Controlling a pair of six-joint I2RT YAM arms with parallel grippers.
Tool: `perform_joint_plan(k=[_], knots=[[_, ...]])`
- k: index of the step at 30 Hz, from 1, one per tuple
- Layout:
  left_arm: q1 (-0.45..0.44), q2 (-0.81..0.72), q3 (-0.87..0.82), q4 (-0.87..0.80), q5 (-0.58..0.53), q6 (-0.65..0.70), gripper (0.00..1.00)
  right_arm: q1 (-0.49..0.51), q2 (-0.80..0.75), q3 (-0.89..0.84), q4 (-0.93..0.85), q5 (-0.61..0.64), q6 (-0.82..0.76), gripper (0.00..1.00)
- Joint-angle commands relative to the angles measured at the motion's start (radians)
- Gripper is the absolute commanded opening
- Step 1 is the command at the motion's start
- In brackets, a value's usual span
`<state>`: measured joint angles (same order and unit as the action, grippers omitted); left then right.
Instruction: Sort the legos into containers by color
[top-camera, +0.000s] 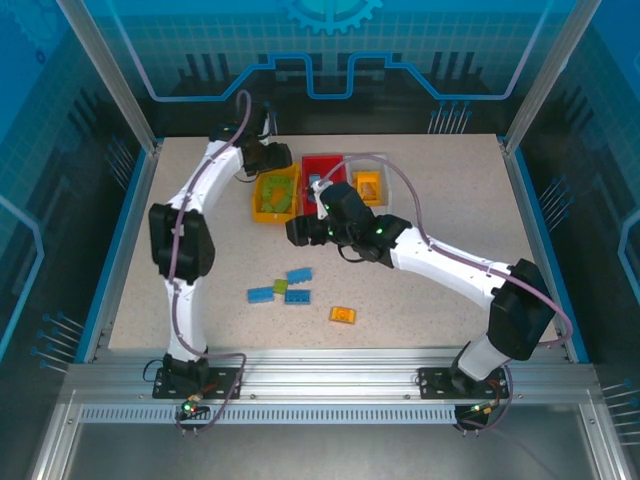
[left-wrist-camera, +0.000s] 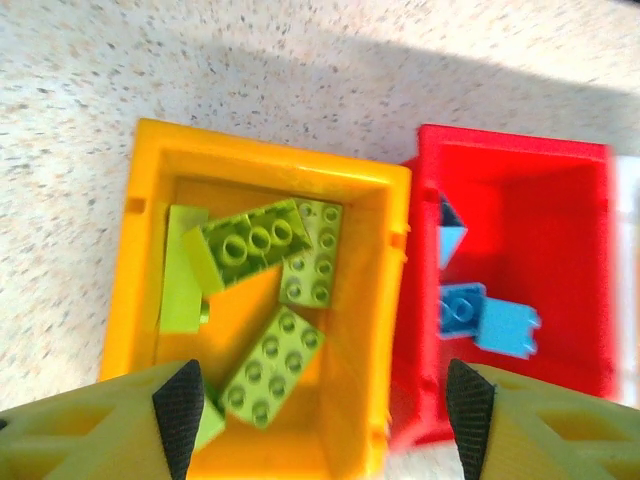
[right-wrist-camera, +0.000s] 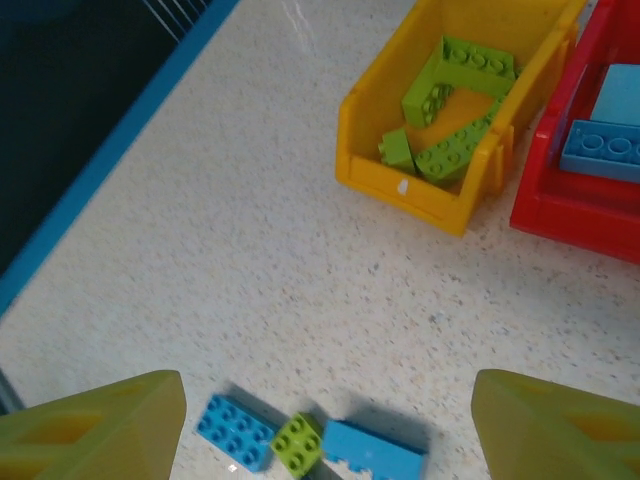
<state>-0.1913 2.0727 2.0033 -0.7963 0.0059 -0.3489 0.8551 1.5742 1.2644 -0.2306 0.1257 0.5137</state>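
Top external: orange lego lying nearest on table; blue-green cluster just beyond. Right gripper hovering high beyond cluster, jaws spread, empty. Likely pick step, next needing descent onto single brick. Farther, left gripper gaping, empty, over yellow bin of greens.

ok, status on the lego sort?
Left claw open over yellow bin; right claw open near loose bricks. Five left on table: three blue, one green, one orange. Nothing blocking them.

Three bins and five loose bricks, three blue.
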Motion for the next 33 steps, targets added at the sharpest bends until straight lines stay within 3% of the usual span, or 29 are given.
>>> perform_joint_plan(k=[1, 6, 11, 16, 25, 33], knots=[[-0.017, -0.235, -0.155, 0.082, 0.025, -0.074, 0.68, 0.082, -0.013, -0.043, -0.085, 0.111, -0.083, 0.77], [-0.073, -0.559, -0.51, 0.174, 0.054, -0.166, 0.68, 0.148, -0.002, -0.117, -0.136, 0.169, -0.225, 0.8], [-0.176, -0.834, -0.804, 0.216, 0.088, -0.251, 0.68, 0.102, 0.05, -0.123, -0.18, 0.073, -0.495, 0.79], [-0.198, -1.103, -1.046, 0.261, 0.181, -0.411, 0.69, 0.084, 0.191, -0.021, -0.267, 0.019, -0.707, 0.78], [-0.204, -1.39, -1.2, 0.123, 0.235, -0.55, 0.69, 0.055, 0.371, 0.109, -0.281, 0.021, -0.845, 0.76], [-0.204, -1.417, -1.183, 0.083, 0.23, -0.558, 0.68, 0.042, 0.474, 0.194, -0.331, -0.028, -0.866, 0.67]])
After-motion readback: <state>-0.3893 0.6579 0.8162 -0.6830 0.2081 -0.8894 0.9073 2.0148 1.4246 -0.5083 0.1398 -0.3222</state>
